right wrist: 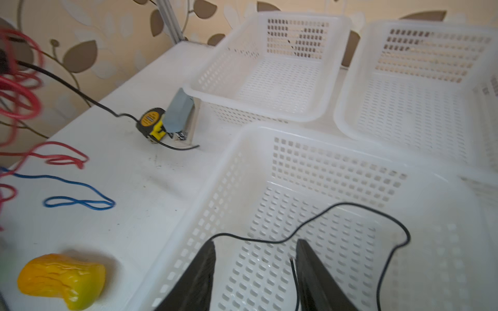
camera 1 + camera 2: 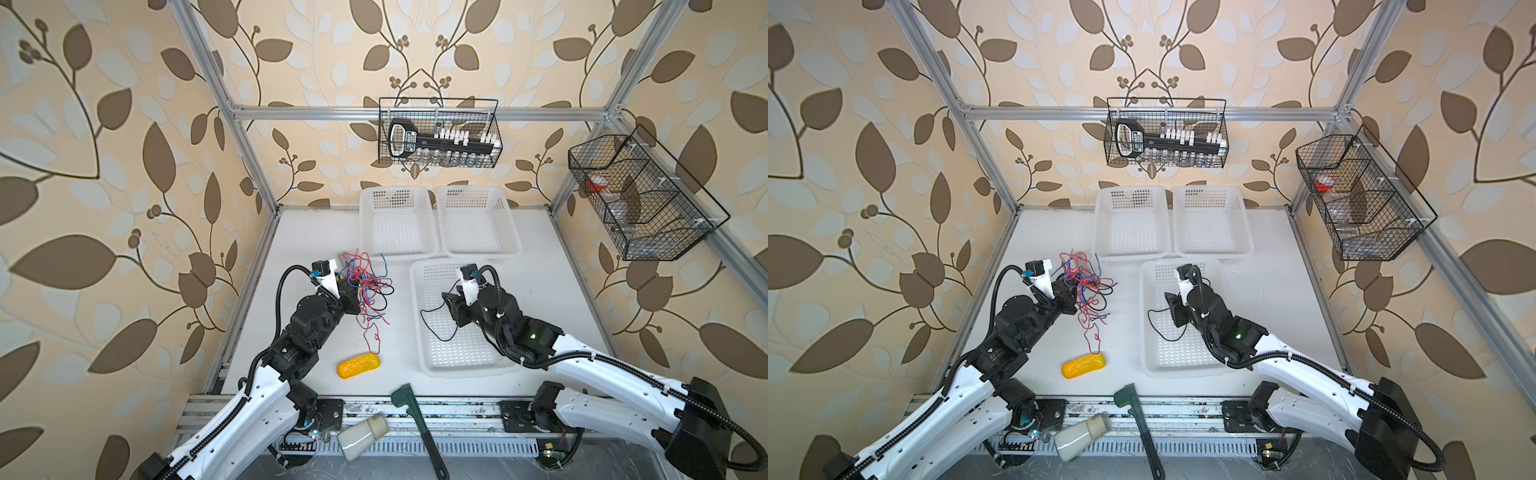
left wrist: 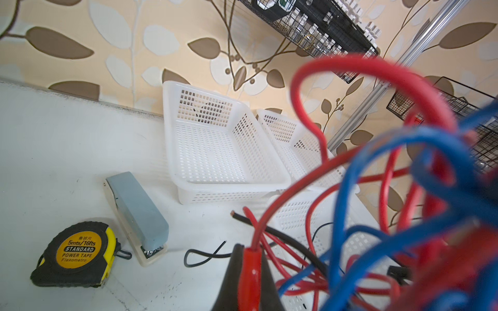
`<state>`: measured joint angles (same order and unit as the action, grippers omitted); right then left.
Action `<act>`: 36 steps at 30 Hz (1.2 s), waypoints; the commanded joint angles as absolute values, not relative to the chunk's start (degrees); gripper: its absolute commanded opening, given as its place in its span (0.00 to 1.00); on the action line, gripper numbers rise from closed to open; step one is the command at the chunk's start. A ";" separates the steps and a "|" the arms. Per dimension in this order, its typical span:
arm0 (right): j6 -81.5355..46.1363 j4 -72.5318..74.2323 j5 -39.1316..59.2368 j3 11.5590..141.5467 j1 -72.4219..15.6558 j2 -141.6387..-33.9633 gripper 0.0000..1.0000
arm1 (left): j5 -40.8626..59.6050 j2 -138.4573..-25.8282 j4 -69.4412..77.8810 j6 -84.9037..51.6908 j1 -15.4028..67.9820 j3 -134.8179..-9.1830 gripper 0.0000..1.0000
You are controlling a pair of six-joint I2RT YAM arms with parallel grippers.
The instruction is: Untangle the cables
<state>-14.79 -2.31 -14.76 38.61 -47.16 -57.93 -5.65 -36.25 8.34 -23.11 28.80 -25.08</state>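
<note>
The cables [image 2: 368, 286] are a tangle of thin red, blue and black wires held up over the white table, left of centre in both top views [image 2: 1086, 282]. My left gripper [image 2: 349, 293] is at the tangle's left side. In the left wrist view it [image 3: 250, 246] is shut on a red cable [image 3: 252, 269], with red and blue loops filling the picture beside it. My right gripper [image 2: 451, 307] hangs open above the near white basket [image 2: 415, 291]. A single black cable [image 1: 350, 205] lies on the basket floor, curving past the open fingertips [image 1: 256, 250] and touching neither pad.
Two more white baskets [image 2: 397, 195] [image 2: 478, 193] stand at the back. A yellow plastic piece [image 2: 358, 365] lies near the front. A tape measure [image 3: 78, 253] and a grey stapler [image 3: 140, 212] sit behind the tangle. A green tool [image 2: 415, 424] and a white bottle [image 2: 361, 436] lie on the front rail.
</note>
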 commanded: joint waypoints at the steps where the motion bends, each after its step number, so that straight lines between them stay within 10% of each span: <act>1: -10.40 1.95 -6.41 43.54 -48.56 -59.50 0.50 | -2.56 -36.21 12.39 -23.70 28.60 -25.21 0.00; 18: -12.34 16.52 11.35 51.46 -53.07 -72.90 0.54 | -0.38 -37.26 13.70 -26.83 28.61 -24.48 0.00; 31: -12.21 16.32 8.21 51.82 -52.57 -75.50 0.01 | -2.66 -34.72 11.96 -26.36 28.59 -23.76 0.00; 36: -12.32 13.86 1.96 51.62 -51.37 -74.26 0.00 | -7.02 -34.46 8.99 -26.89 28.59 -24.14 0.00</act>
